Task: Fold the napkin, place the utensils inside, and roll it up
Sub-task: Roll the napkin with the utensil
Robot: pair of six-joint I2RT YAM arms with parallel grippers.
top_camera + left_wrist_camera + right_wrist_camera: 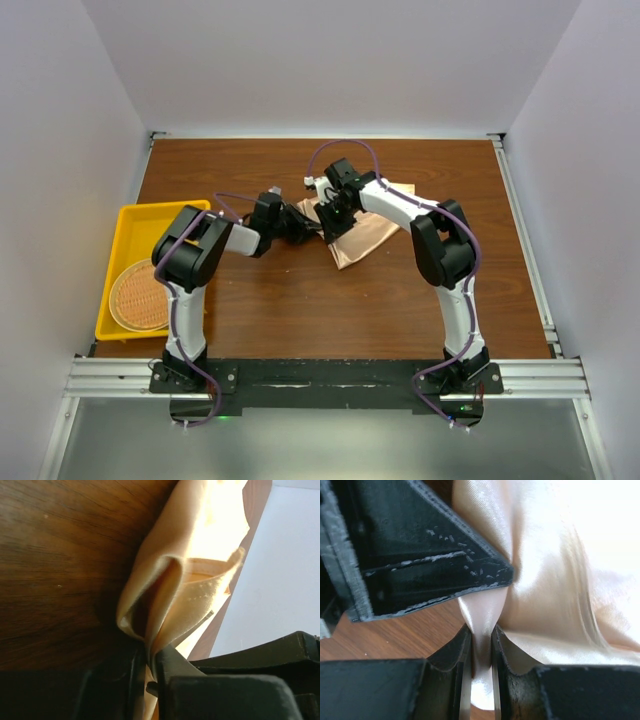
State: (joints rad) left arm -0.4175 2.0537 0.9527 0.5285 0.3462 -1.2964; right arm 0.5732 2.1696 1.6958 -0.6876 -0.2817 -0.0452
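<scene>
Napkin (368, 238): peach-orange, satiny, laid out on the wooden table (300, 310), bunched only at its left end. It sits on the far half, a bit right of centre. It is mostly flat, with ridges and loose folds mainly by the grippers.

Left gripper (298, 228) is at the napkin's left edge. In the left wrist view the jaws are clamped together on a pinched fold of the cloth. The fabric rises from between them as an open, looped pocket, with bare wood to its left and a white wall to its right.

Right gripper (332, 212) is on the napkin's upper-left part, just beside the left gripper. In the right wrist view the jaws are nearly together, clamped on a narrow pleat. The pleat runs down between the fingers (452, 652), and the cloth fans out wide to the right. A black angular part (430, 555) touches the cloth just above that pinch; I cannot tell from this view what it belongs to.

Left arm (190, 260) reaches in from the near left. Right arm (440, 245) arches in from the near right, so both wrists meet over the cloth.

Yellow tray (125, 215) is at the table's left edge, well apart from the napkin. Round wicker mat (140, 295) lies in the tray's near part.

Metal rail (330, 372) along the near edge carries both arm bases. White walls (330, 60) enclose the table on three sides.
</scene>
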